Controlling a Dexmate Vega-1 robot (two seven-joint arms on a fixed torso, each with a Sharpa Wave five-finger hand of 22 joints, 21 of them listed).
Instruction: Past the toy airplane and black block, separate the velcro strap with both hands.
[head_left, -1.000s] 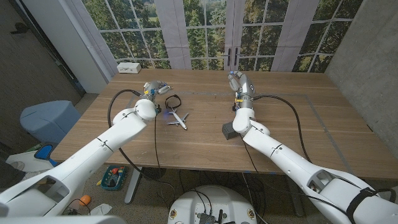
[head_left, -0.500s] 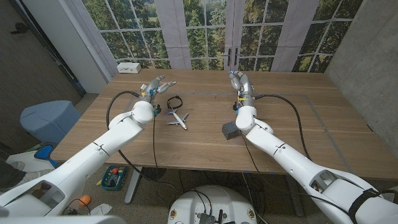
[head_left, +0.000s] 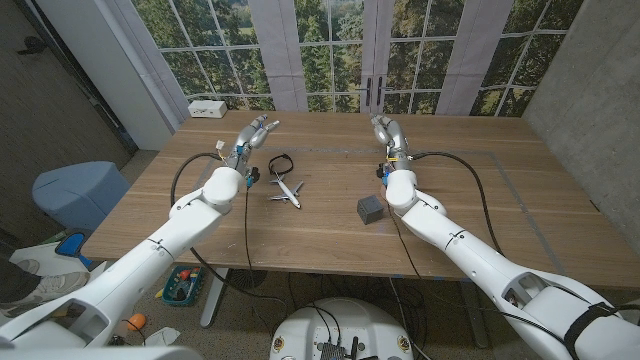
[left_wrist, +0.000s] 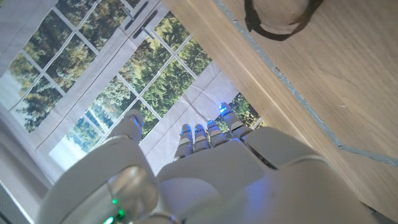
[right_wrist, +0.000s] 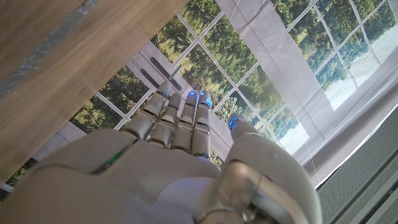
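Reach stage: my left hand (head_left: 253, 133) and right hand (head_left: 386, 132) hover empty, fingers extended, unclenched. Black looped velcro strap (head_left: 280, 164) lies untouched at twelve o'clock of the white toy airplane (head_left: 286, 189); dark cube block (head_left: 370, 209) at four. Next, I judge, both hands descend to grip it.

Glossy white jointed arms, black cables, each pale grey robot hand (head_left: 254, 131) (head_left: 386, 130) with blue fingertip lights.

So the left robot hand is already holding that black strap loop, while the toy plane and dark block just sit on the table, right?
Not quite. In the head view the left robot hand holds nothing, fingers apart, beside the strap loop, which lies alone on the table. The toy plane and dark block do sit there.
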